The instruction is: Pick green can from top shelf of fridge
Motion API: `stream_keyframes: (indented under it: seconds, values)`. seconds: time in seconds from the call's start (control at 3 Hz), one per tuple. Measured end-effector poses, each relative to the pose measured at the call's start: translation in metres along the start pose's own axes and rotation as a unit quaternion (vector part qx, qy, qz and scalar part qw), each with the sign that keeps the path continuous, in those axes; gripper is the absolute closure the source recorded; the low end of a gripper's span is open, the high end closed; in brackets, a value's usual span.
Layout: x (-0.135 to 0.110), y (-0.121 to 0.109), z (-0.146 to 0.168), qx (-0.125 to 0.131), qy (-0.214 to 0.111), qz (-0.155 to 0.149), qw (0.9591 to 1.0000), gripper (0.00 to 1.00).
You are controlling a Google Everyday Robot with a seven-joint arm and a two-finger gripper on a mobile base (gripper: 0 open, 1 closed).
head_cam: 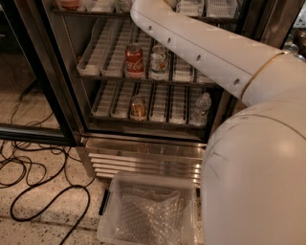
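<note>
The fridge (143, 153) stands open in front of me, with a ribbed steel base. My white arm (205, 52) reaches from the lower right up to the picture's top edge by the uppermost visible rack (91, 13). The gripper is out of view above that edge. No green can shows; it is hidden or out of view. On the rack below stand a red cola can (134, 60) and a white can with green and red print (158, 62), side by side in white lane trays.
The lower rack holds an amber can (138, 107) and a water bottle (201, 108). A clear plastic bin with bubble wrap (146, 215) sits on the floor before the fridge. Black cables (43, 191) lie on the floor at left. The dark-framed glass door (33, 95) stands open at left.
</note>
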State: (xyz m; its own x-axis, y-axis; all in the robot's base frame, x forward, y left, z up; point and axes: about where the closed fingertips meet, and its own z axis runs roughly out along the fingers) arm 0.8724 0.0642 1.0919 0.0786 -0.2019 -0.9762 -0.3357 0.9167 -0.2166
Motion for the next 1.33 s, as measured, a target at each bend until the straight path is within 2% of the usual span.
stream_keyframes:
  seconds: [0.67, 1.0, 1.33]
  values:
    - [-0.0001, 0.0, -0.0001, 0.0, 0.0, 0.0, 1.0, 0.9]
    - [-0.0027, -0.0005, -0.0012, 0.0, 0.0, 0.0, 1.0, 1.0]
    - [-0.0033, -0.0006, -0.0015, 0.0, 0.0, 0.0, 1.0, 1.0]
